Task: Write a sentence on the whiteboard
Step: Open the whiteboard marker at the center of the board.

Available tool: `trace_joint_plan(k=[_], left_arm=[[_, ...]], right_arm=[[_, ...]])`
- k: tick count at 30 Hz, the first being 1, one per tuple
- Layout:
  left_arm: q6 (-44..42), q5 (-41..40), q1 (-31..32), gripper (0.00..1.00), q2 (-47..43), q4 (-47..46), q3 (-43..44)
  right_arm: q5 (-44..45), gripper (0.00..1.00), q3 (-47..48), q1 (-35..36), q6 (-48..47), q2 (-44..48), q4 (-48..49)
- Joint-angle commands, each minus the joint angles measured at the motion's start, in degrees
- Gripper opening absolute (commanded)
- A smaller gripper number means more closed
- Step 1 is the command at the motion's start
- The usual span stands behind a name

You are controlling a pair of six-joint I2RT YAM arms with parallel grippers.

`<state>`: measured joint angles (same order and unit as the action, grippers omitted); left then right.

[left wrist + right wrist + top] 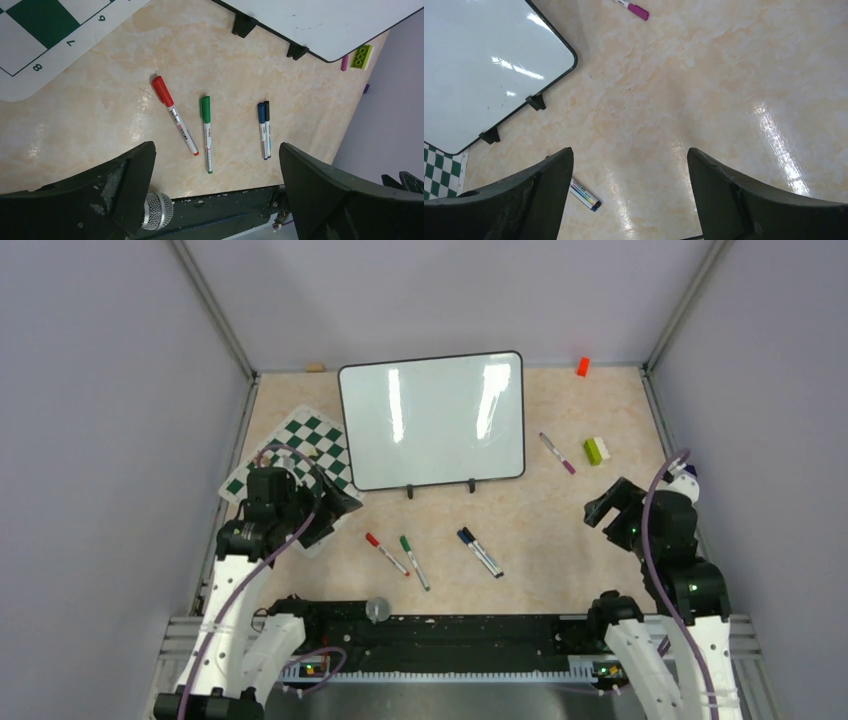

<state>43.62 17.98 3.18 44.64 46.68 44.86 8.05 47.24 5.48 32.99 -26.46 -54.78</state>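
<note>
The whiteboard stands tilted on two small black feet at the back middle of the table; its glossy face is blank and no sentence shows on it. It also shows in the left wrist view and the right wrist view. A purple-pink capped marker lies to the right of the board, also in the right wrist view. My left gripper is open and empty, above the mat's near corner. My right gripper is open and empty at the right.
A red marker, a green marker and a blue and black pair lie in front of the board. A green-and-white chess mat lies at left. A lime brick and an orange block sit at the right.
</note>
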Motion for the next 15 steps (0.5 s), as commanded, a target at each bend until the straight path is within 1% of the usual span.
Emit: trace_joint_plan(k=[1, 8, 12, 15], left_arm=[[-2.12, 1.97, 0.25, 0.99, -2.22, -1.52, -0.21], [-3.48, 5.26, 0.25, 0.99, -3.60, -2.19, -0.68], [-5.34, 4.56, 0.34, 0.99, -4.63, -1.80, -0.34], [-6.06, 2.39, 0.34, 0.99, -3.84, -0.73, 1.21]], right_arm=[[1.92, 0.83, -0.44, 0.41, -0.07, -2.31, 3.50], [0.47, 0.83, 0.27, 0.38, -1.81, -6.91, 8.07], [-1.59, 0.83, 1.53, 0.41, -5.06, -10.42, 11.04], [-3.62, 0.84, 2.76, 0.34, -7.35, -15.87, 12.99]])
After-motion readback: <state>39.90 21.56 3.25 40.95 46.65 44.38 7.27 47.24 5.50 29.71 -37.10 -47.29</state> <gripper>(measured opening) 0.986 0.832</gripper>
